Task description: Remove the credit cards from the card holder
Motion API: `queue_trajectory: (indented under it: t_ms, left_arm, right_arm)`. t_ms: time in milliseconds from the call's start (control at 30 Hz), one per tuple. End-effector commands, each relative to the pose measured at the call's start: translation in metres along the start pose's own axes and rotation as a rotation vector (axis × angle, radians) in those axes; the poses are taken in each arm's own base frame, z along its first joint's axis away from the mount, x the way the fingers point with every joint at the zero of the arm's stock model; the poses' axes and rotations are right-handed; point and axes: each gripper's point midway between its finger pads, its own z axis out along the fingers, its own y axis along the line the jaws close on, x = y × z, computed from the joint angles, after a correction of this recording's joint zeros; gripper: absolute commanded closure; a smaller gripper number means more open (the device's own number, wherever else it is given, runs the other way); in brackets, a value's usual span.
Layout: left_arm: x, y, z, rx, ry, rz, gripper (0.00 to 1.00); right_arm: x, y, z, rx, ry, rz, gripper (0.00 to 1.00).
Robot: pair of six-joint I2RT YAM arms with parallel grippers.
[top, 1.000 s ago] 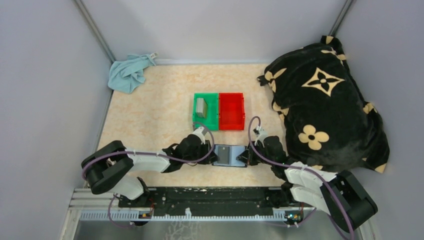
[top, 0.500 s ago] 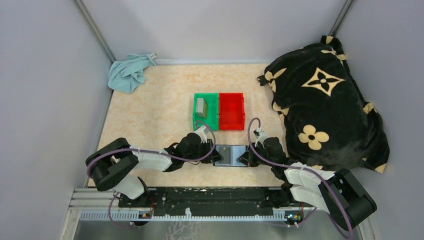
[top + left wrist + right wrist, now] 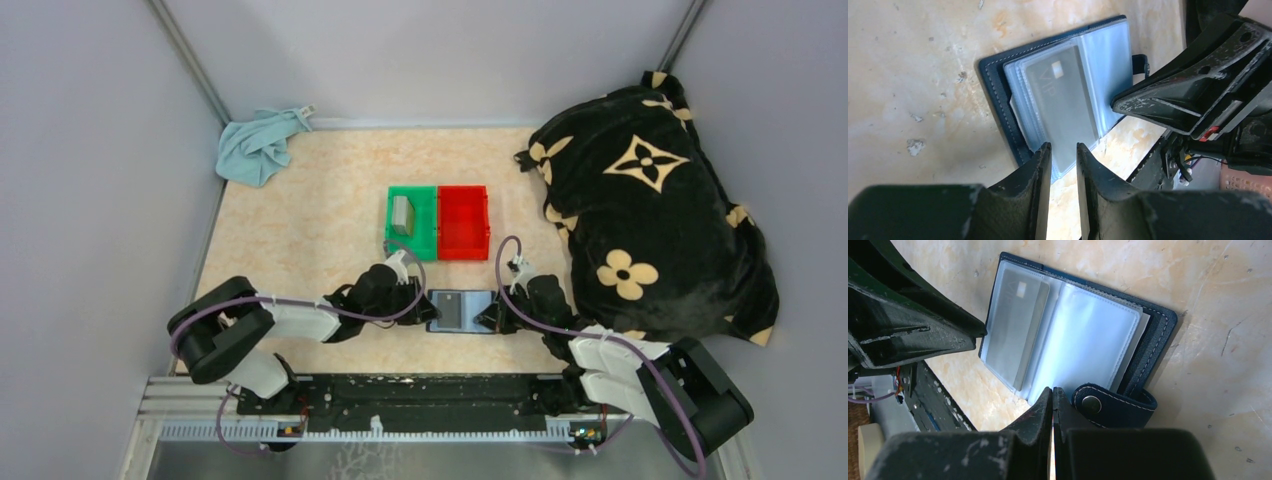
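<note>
The overhead view was evenly and softly lit and sharp across the whole surface [image 3: 300,240], with only faint, soft-edged shadows; the black blanket [image 3: 650,190] swallowed detail in its folds. Both wrist views were brighter and warmer in tone. The clear sleeves [image 3: 1108,55] of the card holder [image 3: 993,85] caught a pale bluish glare that dulled the grey credit card [image 3: 1063,110] beneath. The left tool [image 3: 1062,147] sat close to its lens, dark and soft-edged. The right tool [image 3: 1053,390] was likewise a blurred black mass in its own view, while the snap stud [image 3: 1091,403] beside it was crisp.
</note>
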Motion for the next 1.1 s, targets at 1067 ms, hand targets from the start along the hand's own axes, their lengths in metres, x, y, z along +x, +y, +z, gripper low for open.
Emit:
queue_trajectory:
  t_ms: [1067]
  left_arm:
    - [-0.012, -0.052, 0.023, 0.233, 0.029, -0.031, 0.68]
  right_arm:
    - [-0.003, 0.0, 0.003, -0.003, -0.02, -0.025, 1.0]
